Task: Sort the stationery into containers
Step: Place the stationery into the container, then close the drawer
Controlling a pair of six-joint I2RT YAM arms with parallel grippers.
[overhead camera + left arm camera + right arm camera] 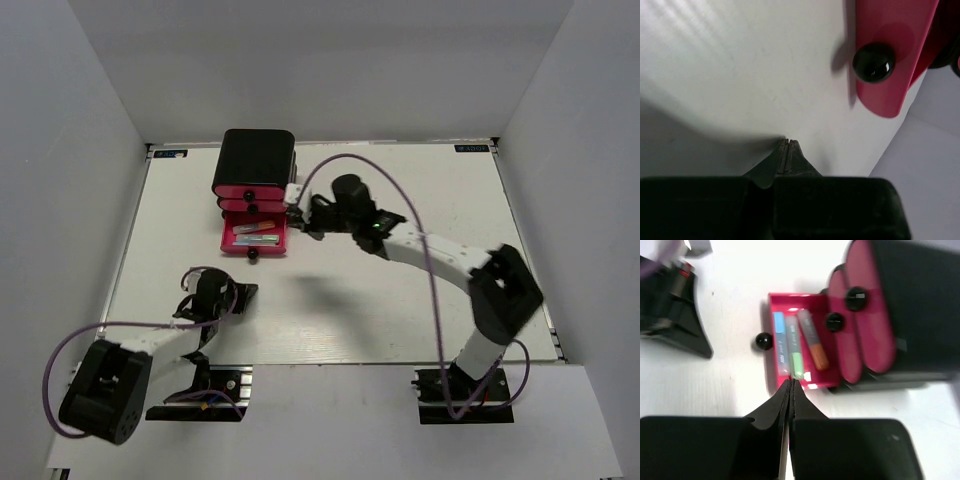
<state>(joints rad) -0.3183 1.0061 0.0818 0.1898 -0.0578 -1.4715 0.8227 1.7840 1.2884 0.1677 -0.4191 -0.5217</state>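
Note:
The black box (257, 158) has three pink drawers. Its bottom drawer (229, 240) is pulled open and holds a light blue stick (779, 342), a green stick (795, 354) and a grey stick with an orange tip (813, 340). The two upper drawers (865, 330) are closed. My right gripper (298, 215) is shut and empty just off the open drawer's right side, its tips (791, 383) raised well above the table. My left gripper (244, 291) is shut and empty in front of the drawer, its tips (788, 141) short of the drawer knob (873, 61). The white block is not in view.
A small white piece (292, 190) sits beside the box at the end of the purple cable (345, 160); I cannot tell what it is. White walls stand close around the white table (400, 320). The left arm (670, 305) lies to the left of the drawer in the right wrist view.

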